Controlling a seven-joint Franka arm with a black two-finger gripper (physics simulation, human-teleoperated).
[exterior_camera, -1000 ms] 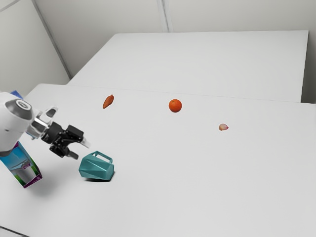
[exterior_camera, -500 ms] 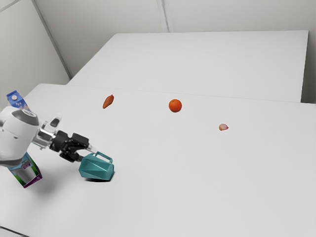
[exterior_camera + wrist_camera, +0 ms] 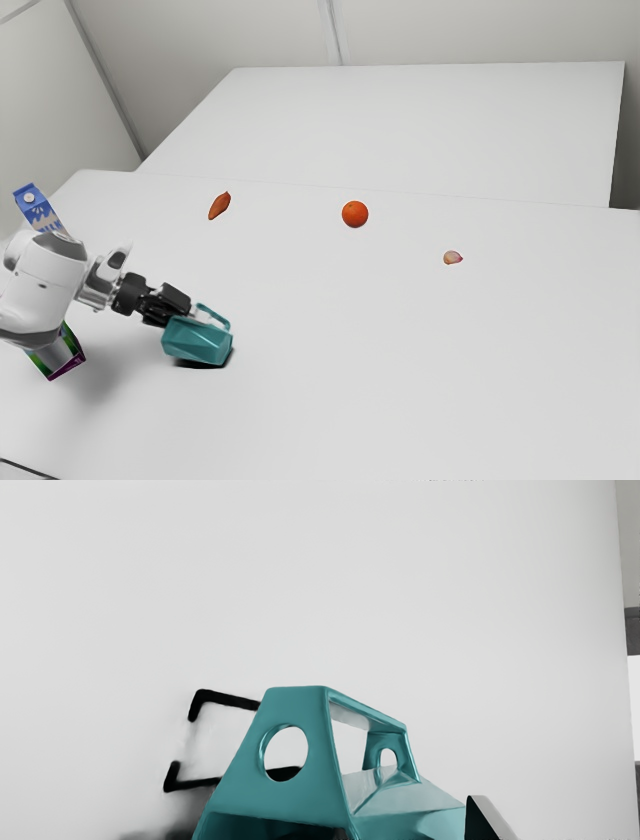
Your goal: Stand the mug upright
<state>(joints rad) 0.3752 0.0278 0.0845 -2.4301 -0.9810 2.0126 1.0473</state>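
on the white table (image 3: pixel 400 330), a blue carton (image 3: pixel 35 205) is partly hidden by the arm (image 3: pixel 45 285); its contents cannot be seen. the teal mug (image 3: pixel 198 345) is laid on its side, its open end turned toward the gripper (image 3: pixel 189 317), its long axis pointed away from it, the handle (image 3: pixel 305 705) uppermost. what the mug holds is hidden. whether the gripper is clamped cannot be told.

Bright, even light made the table (image 3: pixel 430 350) look white. A very dark shadow lay under the mug (image 3: pixel 197 344), and a soft gray one spread near the box (image 3: pixel 70 366). The handle (image 3: pixel 300 705) had shiny edges.
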